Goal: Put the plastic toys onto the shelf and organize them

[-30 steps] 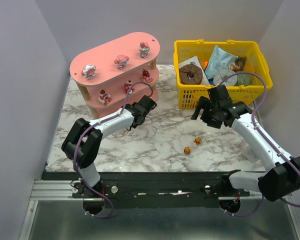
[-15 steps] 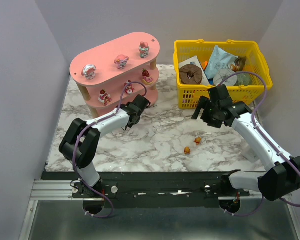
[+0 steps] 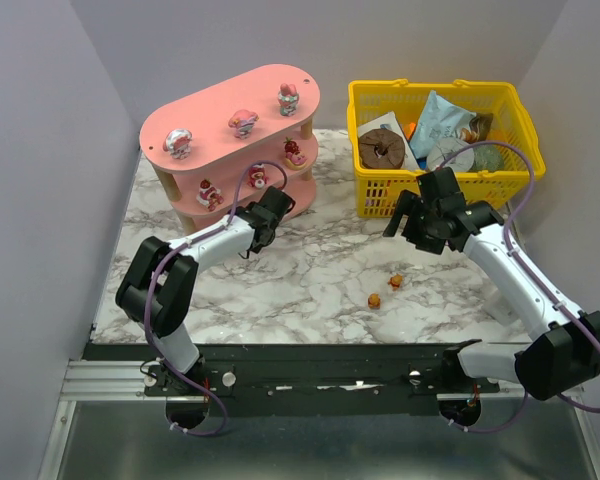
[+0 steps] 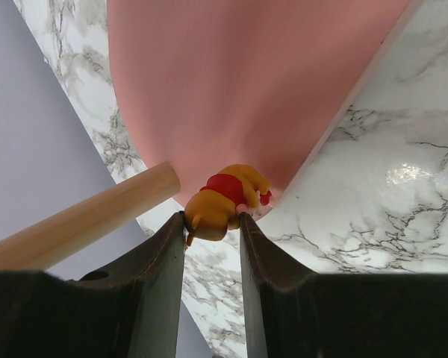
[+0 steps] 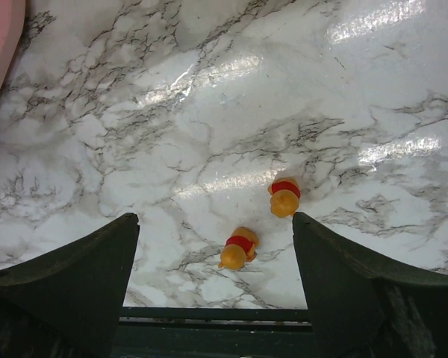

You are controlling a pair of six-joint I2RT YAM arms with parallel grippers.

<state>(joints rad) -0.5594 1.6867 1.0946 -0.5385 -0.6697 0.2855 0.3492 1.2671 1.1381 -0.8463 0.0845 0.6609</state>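
Gripping on the left: left pincer [image 4: 213, 216] clamped tight on an orange figurine [image 4: 224, 198] in a red top, pinched between both fingers [image 4: 164, 253].
Shelf: pink three-tier shelf [image 3: 230, 100] standing at the far left of the marbled surface [image 3: 310, 270].
Held figurine's spot: low at the shelf's front edge, right up against a pink board [image 4: 246, 82], with a pale wooden post [image 4: 82, 220] just beside it. Touching the board or a hair off, impossible to tell, and which tier likewise.
Top tier: three pink-and-white toys [image 3: 178, 142] [image 3: 244, 122] [image 3: 288, 98] spaced out in a row, all upright.
Middle tier: three red-and-pink toys [image 3: 209, 193] [image 3: 257, 176] [image 3: 295, 152] lined along the front edge.
Middle of the surface: two orange figurines [image 5: 238, 247] [image 5: 284, 198] in red tops, lying loose, near each other but not touching, well apart from the shelf.
Right pincer: right pincer [image 5: 213, 216] spread wide open, nothing held, hanging off the surface near the basket, with the loose pair seen between its fingers in the wrist view.
Far right: yellow basket [image 3: 430, 86] at the back corner, with a brown ring [image 3: 382, 148] and packets [image 3: 440, 120] inside.
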